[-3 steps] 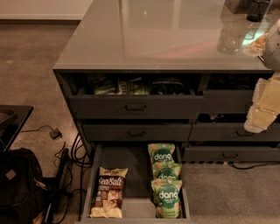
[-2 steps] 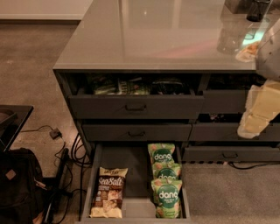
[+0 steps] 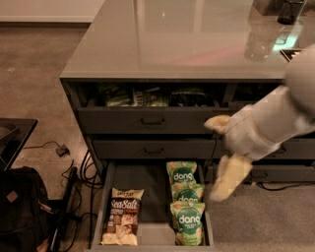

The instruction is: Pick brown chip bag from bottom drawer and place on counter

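Note:
The brown chip bag (image 3: 120, 224) lies flat at the front left of the open bottom drawer (image 3: 105, 197), its "Sea Salt" lettering facing up. My gripper (image 3: 213, 160) hangs in front of the cabinet's right side, above and to the right of the drawer, beside the green bags. Its two cream fingers (image 3: 229, 176) are spread apart and hold nothing. It is well clear of the chip bag. The glossy counter (image 3: 172, 39) tops the cabinet.
Three green "dang" bags (image 3: 187, 202) fill the drawer's right side. The top drawer (image 3: 147, 118) is partly open with packets inside. A clear bottle (image 3: 258, 42) and a dark cup (image 3: 290, 10) stand on the counter's far right. A black backpack (image 3: 19, 211) and cables (image 3: 74, 182) lie on the floor at left.
My arm has swung left and down from the right edge, bringing the gripper in front of the drawer faces beside the green bags. The bags and drawers have not moved.

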`<state>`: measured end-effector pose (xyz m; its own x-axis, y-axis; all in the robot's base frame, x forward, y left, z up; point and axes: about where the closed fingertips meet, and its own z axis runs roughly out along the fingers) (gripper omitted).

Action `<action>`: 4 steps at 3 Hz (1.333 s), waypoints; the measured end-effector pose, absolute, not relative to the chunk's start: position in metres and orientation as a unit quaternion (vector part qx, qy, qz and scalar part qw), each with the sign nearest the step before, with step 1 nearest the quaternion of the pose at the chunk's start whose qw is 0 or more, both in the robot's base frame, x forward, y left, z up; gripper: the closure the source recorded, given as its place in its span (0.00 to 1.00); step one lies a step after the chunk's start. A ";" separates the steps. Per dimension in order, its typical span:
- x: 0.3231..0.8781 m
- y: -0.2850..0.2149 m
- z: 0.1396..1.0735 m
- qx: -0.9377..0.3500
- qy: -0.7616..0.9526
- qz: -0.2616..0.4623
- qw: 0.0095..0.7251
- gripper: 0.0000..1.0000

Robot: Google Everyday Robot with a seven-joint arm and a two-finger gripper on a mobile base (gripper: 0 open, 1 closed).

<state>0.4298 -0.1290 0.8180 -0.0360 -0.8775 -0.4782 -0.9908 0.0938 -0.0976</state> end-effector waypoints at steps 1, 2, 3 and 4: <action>0.437 -0.084 0.735 -0.651 0.678 0.225 0.257 0.00; 0.449 -0.044 0.668 -0.627 0.666 0.288 0.285 0.00; 0.447 0.000 0.613 -0.618 0.665 0.301 0.291 0.00; 0.433 0.037 0.560 -0.628 0.676 0.282 0.263 0.00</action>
<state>0.4327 0.0367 0.5597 -0.0717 -0.7009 -0.7097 -0.9974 0.0520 0.0495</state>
